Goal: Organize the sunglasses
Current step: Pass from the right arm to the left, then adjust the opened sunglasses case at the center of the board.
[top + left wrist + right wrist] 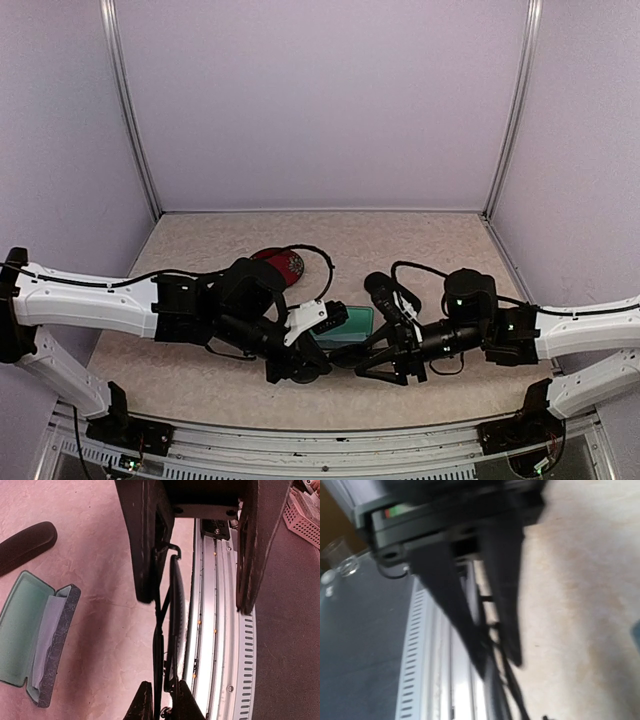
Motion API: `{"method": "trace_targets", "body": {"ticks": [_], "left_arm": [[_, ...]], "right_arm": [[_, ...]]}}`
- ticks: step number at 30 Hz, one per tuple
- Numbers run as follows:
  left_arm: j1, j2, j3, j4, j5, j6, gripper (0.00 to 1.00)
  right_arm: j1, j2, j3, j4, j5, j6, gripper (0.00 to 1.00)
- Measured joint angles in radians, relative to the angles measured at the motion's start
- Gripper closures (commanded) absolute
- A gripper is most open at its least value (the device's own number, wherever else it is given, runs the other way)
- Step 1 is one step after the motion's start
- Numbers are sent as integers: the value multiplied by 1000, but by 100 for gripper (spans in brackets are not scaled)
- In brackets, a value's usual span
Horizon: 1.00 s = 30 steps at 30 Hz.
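A folded pair of sunglasses [170,610] with a thin black frame hangs edge-on well above the table near its front edge. My left gripper [162,692] is shut on one end of it. At the other end my right gripper [200,600] stands open. One of its fingers [150,545] rests against the frame and the other is well clear. In the top view both grippers meet in front of the open case, left gripper [305,368] and right gripper [385,365]. A reddish-brown shape [283,263] lies behind the left arm, mostly hidden.
A blue-grey rectangular case [37,640] lies open with its mint lining up, just beyond the sunglasses. A black oval case [25,542] lies farther back. The metal rail [215,630] of the table's front edge runs right beside the grippers. Walls close in three sides.
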Motion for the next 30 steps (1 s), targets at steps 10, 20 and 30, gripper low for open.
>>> {"method": "trace_targets", "body": {"ticks": [10, 20, 30], "left_arm": [[15, -37, -59, -24, -27, -26, 91], [55, -57, -72, -25, -69, -61, 89], [100, -71, -76, -4, -83, -67, 88]], "right_arm": [[-111, -52, -21, -89, 104, 32, 37], [-296, 177, 54, -198, 279, 140, 39], [-299, 386, 114, -187, 259, 210, 47]]}}
